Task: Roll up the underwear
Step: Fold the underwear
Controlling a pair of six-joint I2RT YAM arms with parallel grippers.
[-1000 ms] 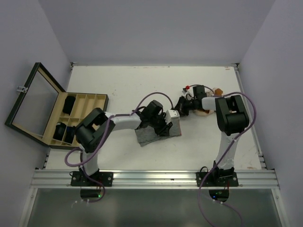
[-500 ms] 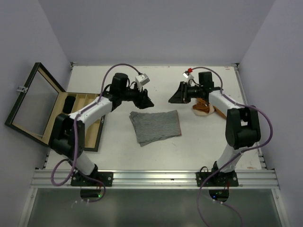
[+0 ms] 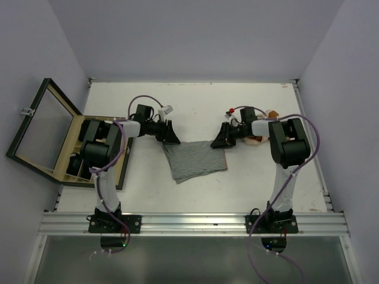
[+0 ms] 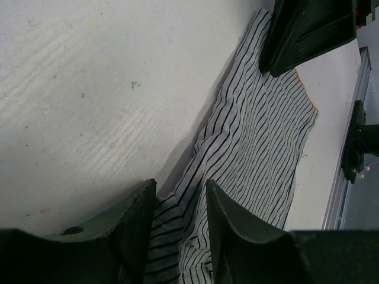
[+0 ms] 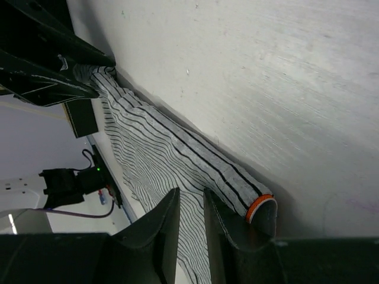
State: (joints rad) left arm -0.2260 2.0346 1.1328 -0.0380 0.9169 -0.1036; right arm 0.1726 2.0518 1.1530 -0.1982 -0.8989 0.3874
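White table (image 3: 195,106); each claw, left (image 3: 167,135) and right (image 3: 221,140), part open at a far corner of striped underwear (image 3: 195,161)

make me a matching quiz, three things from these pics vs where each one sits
Things:
1. grey striped underwear
2. wooden box
3. orange-brown garment

Places:
A. far right of the table, beside the right arm
B. left edge of the table, glass lid open
C. table centre, between the two tools, far edge curled into a roll

Pairs: 1-C, 2-B, 3-A
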